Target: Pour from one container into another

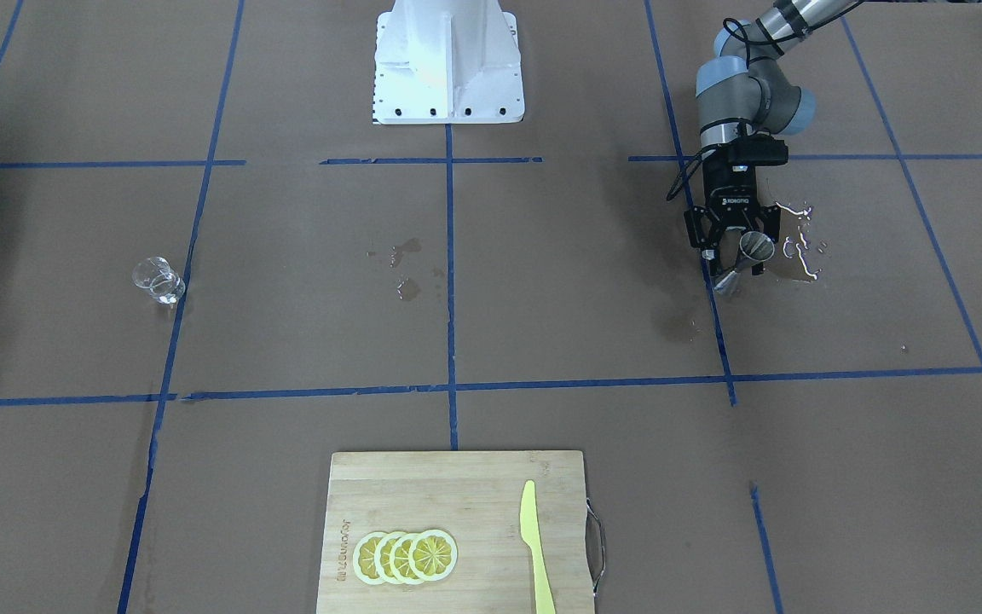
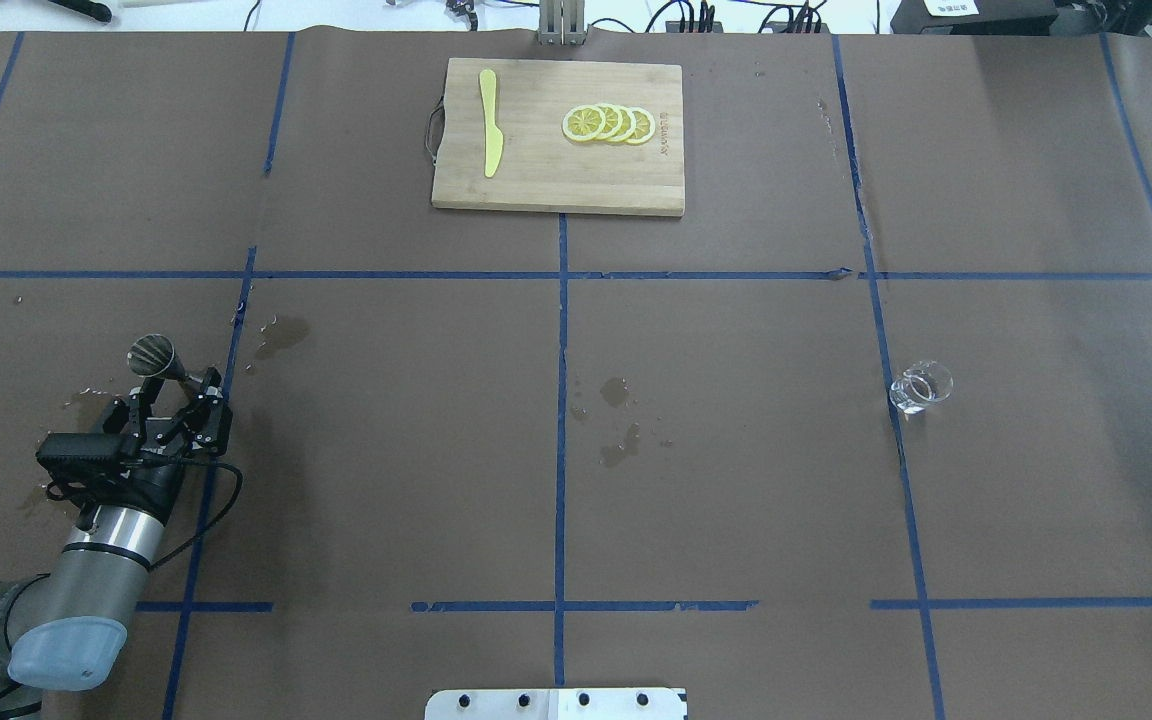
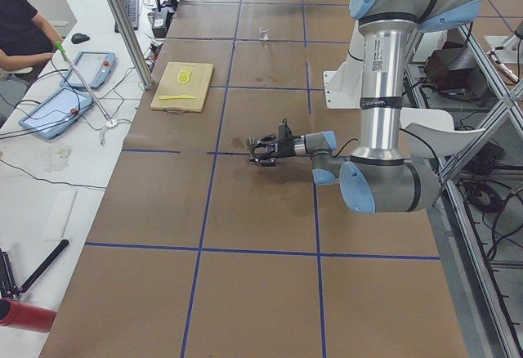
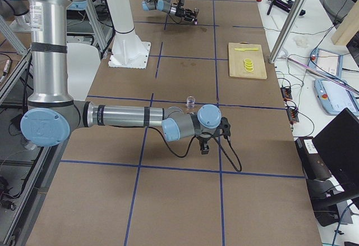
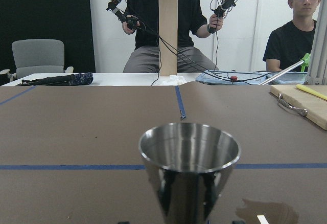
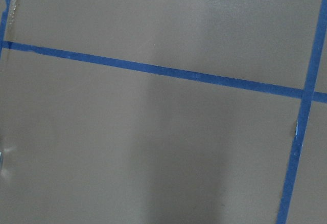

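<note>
L gripper [image 1: 734,260] open around silver jigger [image 2: 152,354], mouth up, standing on table [image 2: 386,450].
Prob. about to be gripped; glass cup [image 2: 921,387] stands well apart, robot's R side. R gripper [image 4: 205,145]: empty; whether open or closed can't tell.

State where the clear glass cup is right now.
In the overhead view the glass cup stands on the right half of the table, just right of a blue tape line, far from the jigger on the left.
</note>
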Robot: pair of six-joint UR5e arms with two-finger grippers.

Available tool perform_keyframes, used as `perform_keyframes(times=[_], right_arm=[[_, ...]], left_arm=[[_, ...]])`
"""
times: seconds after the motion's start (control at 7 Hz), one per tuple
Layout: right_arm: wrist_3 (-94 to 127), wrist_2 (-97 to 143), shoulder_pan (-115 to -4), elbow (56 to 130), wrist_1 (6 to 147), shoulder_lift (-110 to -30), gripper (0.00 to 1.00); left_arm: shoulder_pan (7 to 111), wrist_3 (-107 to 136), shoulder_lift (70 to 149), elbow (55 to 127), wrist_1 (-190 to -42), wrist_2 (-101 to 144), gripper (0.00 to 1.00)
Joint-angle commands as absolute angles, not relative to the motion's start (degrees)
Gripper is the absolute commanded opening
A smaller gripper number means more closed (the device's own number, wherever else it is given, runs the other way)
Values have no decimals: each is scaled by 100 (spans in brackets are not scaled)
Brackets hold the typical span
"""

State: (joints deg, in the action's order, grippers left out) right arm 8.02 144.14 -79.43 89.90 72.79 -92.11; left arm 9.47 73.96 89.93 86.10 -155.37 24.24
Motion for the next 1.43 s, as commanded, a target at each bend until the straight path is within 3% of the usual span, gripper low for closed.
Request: perform_keyframes(times=[0.0,0.57,1.29], right_arm=[[809,14414,-7937,8983,7286,-9211,100],[809,14405,-7937,8965,7277,-9211,100],[809,14405,-7937,8965,7277,-9211,100]], left_arm=[[932,7418,8983,8622,-15565,2400,69],[923,7418,8982,8578,-15574,2162,68],[923,7418,8974,8587,-15574,2162,22]])
